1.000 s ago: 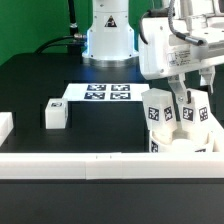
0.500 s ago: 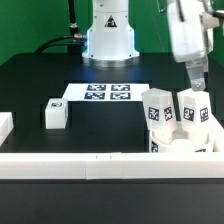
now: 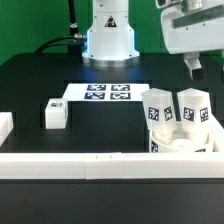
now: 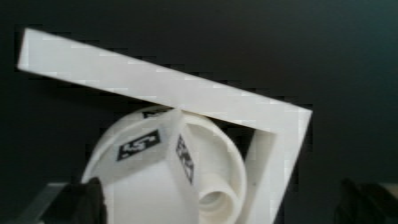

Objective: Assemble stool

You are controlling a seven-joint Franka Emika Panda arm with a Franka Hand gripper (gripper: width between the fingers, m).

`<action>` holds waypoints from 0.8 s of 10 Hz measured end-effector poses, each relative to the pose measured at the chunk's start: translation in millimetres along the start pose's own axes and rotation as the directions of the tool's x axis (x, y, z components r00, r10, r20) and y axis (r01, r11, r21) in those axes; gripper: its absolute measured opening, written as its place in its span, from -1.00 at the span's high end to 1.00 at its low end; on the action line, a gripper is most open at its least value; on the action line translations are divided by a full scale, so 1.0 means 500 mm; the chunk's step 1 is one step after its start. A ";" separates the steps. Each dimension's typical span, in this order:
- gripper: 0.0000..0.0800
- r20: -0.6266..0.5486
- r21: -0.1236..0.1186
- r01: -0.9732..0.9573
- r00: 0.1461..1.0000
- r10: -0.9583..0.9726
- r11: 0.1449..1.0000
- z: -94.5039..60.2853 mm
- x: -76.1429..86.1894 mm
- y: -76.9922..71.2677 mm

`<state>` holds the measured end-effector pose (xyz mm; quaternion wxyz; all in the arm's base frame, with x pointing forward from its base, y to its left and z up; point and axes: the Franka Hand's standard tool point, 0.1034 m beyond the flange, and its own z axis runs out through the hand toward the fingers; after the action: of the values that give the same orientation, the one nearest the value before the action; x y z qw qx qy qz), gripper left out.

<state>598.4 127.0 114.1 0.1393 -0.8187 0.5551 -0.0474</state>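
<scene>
Stool seat point(image 3: 188, 143) in the bench's front corner on the exterior view's right, against the border rails point(image 3: 90, 162), two legs point(image 3: 157, 110) upright on it. Third leg point(image 3: 55, 113) well apart, near the marker board point(image 3: 105, 93). Labels: square black-and-white tags, nothing legible. Gripper point(image 3: 194, 66) above the seat, fingers spread, empty.

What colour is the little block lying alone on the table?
White: the short blocky plastic leg, small dark tag on top. Exterior view.
</scene>
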 end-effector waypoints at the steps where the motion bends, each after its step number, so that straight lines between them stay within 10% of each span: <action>1: -0.62 -0.004 -0.004 0.123 0.992 -0.123 0.992 0.001 0.002 0.002; 3: -0.62 -0.005 -0.008 0.274 0.962 -0.274 0.962 0.002 0.003 0.003; 6: -0.62 0.094 -0.105 0.726 0.687 -0.720 0.679 0.011 -0.025 0.004; 8: -0.62 0.121 -0.097 0.860 0.510 -0.851 0.502 0.010 -0.020 -0.006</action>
<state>598.5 138.0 111.2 0.0541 -0.9946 0.0758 -0.0463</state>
